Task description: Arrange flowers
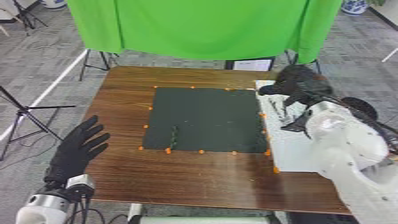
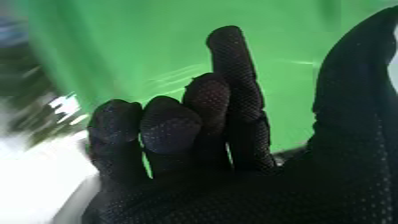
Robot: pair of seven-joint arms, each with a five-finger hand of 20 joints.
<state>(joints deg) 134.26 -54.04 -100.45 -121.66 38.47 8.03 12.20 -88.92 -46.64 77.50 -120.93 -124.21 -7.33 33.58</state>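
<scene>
"Hand on the right, gloved in black fabric (image 1: 303,81): what's it doing?"

"It's partly open, held over the white rectangular board (image 1: 292,146) by the table's right side. In the wrist view its fingers (image 2: 238,75) are loosely bent, the one nearest the thumb straighter, and the thumb stands well apart."

"And beneath it?"

"Thin dark shapes (image 1: 282,107) against the white; I can't tell what they are."

"Where's the flower material, then?"

"A slender dark-green stem (image 1: 173,137) lies on the rectangular, dark grey mat (image 1: 204,117), near its front left corner. I can't make out a bloom on it."

"What's around the mat?"

"Small orange markers (image 1: 169,151) dot its edges, most on the brown wooden table (image 1: 124,175)."

"The other hand?"

"That's the left, also in a black fabric glove (image 1: 73,156), by the table's left edge. It's open, fingers spread and pointing forward."

"Farther out?"

"A bright green cloth (image 1: 200,27) hangs beyond the far edge, with a black tripod (image 1: 27,110) on the grey carpet (image 1: 53,65) to the left."
</scene>
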